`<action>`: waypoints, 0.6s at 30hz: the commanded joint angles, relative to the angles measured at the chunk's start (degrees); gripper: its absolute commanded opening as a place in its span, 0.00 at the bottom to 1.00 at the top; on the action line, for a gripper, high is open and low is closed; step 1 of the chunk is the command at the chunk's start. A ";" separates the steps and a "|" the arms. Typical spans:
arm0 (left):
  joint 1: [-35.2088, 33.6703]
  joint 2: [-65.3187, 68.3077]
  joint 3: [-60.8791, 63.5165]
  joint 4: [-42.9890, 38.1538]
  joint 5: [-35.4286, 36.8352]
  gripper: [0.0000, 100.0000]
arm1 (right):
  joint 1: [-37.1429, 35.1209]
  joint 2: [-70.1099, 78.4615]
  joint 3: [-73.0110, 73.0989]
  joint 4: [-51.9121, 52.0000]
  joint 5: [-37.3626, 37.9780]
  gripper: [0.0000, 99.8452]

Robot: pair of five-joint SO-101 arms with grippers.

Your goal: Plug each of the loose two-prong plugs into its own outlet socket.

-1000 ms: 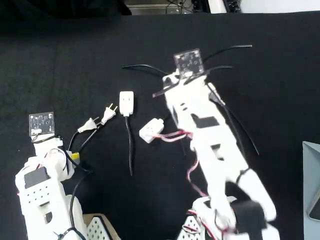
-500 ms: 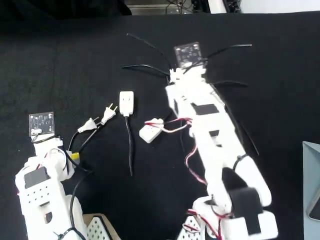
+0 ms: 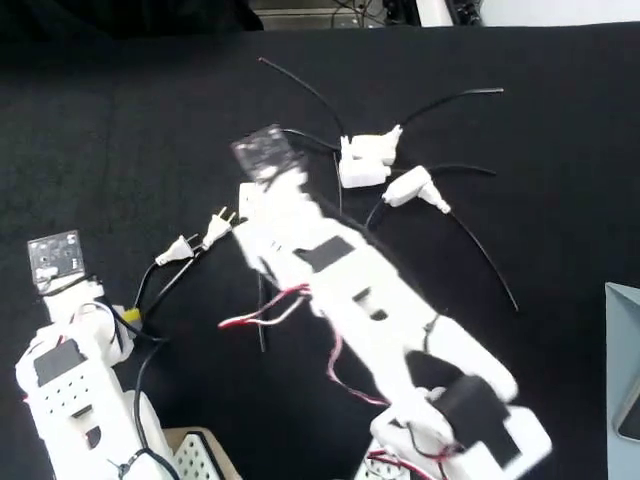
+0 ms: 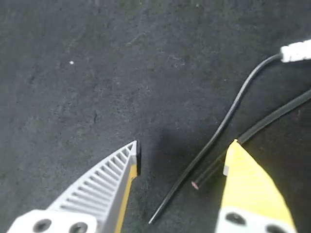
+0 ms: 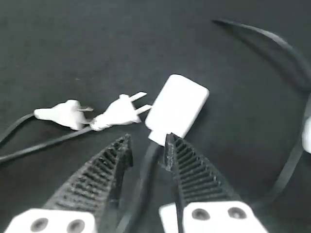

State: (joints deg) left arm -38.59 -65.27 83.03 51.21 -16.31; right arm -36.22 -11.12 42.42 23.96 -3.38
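Two loose white two-prong plugs (image 3: 216, 228) (image 3: 177, 248) lie end to end left of centre, also seen in the right wrist view as plugs (image 5: 121, 110) (image 5: 60, 114). A white outlet socket (image 5: 177, 107) lies just past the nearer plug's prongs. My right gripper (image 5: 146, 145) hangs open just in front of this socket, its black fingers on either side of the socket's black cable. My right arm (image 3: 340, 270) stretches diagonally over the table's middle. My left gripper (image 4: 184, 155) is open low over the cloth, with two black cable ends (image 4: 194, 184) between its fingers.
At the back lies another white socket (image 3: 362, 165) with a plug at it, and beside it one more white socket with a plug in it. Black cables fan out over the black cloth. My left arm (image 3: 60, 370) stands at the front left; a grey box (image 3: 625, 370) sits at the right edge.
My right arm swung left from the back centre to the socket beside the loose plugs, uncovering the sockets and plugs at the back. My left arm shifted slightly left.
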 commanded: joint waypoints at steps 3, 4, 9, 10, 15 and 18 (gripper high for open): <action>-1.10 -0.88 -1.89 -0.97 2.55 0.29 | -5.45 9.98 -11.91 -1.93 -0.35 0.12; -1.10 -0.88 -1.89 -0.97 2.73 0.29 | -5.89 12.09 -13.85 -1.67 -0.26 0.12; -1.10 -0.88 -1.89 -0.97 2.73 0.29 | -6.95 20.44 -20.26 -1.41 6.77 0.12; -1.10 -0.88 -1.89 -0.97 2.73 0.29 | -7.12 21.41 -21.05 -0.97 8.00 0.12; -1.10 -0.88 -1.89 -0.97 2.73 0.29 | -8.09 25.36 -29.41 10.90 8.88 0.20; -1.10 -0.88 -1.89 -0.97 2.73 0.29 | -8.09 28.70 -35.91 17.93 8.79 0.24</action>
State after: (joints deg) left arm -39.03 -65.27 83.03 51.21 -14.11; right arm -43.78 16.31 14.29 36.26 5.14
